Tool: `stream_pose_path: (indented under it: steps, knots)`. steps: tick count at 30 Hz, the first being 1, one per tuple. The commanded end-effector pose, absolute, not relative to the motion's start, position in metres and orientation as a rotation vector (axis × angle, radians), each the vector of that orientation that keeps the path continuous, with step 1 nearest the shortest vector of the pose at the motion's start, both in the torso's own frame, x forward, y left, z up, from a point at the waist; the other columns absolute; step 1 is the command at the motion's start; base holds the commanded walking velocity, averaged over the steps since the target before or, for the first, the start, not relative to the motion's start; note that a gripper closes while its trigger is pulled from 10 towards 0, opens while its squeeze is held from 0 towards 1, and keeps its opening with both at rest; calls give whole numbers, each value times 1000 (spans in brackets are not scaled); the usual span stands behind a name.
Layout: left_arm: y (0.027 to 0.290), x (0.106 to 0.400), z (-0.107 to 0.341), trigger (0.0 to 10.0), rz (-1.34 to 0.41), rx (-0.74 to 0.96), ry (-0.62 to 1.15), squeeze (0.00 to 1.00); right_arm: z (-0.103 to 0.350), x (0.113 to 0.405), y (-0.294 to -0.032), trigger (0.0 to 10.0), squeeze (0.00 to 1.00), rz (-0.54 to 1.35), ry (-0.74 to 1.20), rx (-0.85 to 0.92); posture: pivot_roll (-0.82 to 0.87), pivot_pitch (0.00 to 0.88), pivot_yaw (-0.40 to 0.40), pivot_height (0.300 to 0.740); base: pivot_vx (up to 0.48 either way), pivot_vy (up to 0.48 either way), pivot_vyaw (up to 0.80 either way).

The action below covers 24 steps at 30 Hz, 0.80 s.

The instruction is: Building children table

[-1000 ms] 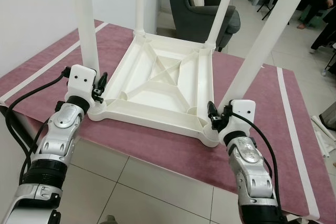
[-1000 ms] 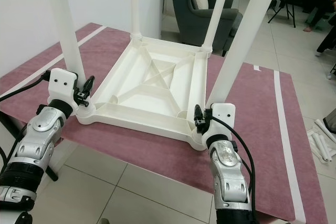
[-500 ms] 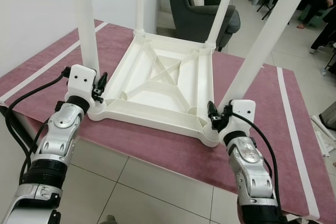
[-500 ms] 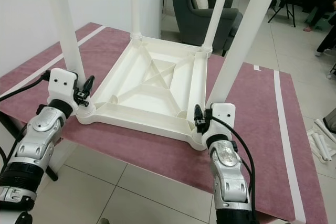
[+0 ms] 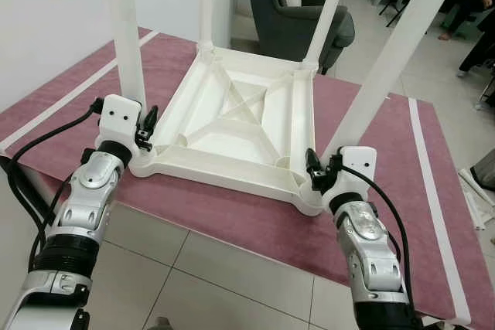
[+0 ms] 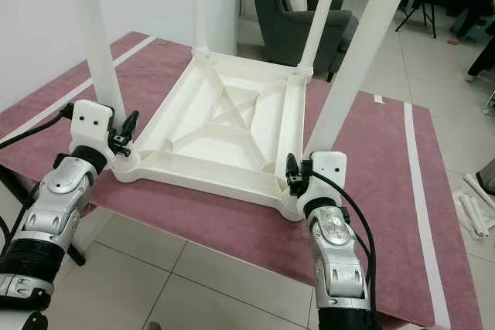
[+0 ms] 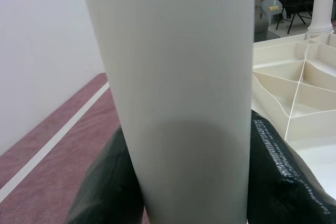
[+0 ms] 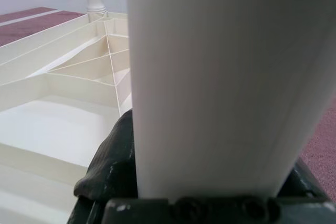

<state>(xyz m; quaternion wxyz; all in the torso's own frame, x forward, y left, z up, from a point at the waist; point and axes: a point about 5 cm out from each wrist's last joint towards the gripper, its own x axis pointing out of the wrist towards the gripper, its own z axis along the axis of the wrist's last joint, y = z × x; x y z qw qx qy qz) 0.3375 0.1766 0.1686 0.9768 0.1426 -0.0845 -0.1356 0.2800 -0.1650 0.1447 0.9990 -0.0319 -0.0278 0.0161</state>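
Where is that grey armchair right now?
The grey armchair stands on the tiled floor straight ahead of the robot, just beyond the far edge of the upside-down white table that lies on the maroon mat.

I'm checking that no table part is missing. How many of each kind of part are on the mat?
Table legs, standing upright in the corners: 4
Tabletop, upside down: 1
Total: 5 parts
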Motion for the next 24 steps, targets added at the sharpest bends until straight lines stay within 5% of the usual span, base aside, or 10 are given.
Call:
stream_pose_path:
  steps: [1, 24]
  knots:
    - [154, 336, 150, 10000, -349, 470, -116, 0, 144, 285, -146, 10000, 0, 106, -60, -96, 103, 0, -20, 740, 0, 0, 0]
    - [154, 334, 148, 10000, -352, 470, -112, 0, 143, 283, -146, 10000, 0, 106, -59, -101, 103, 0, -19, 740, 0, 0, 0]
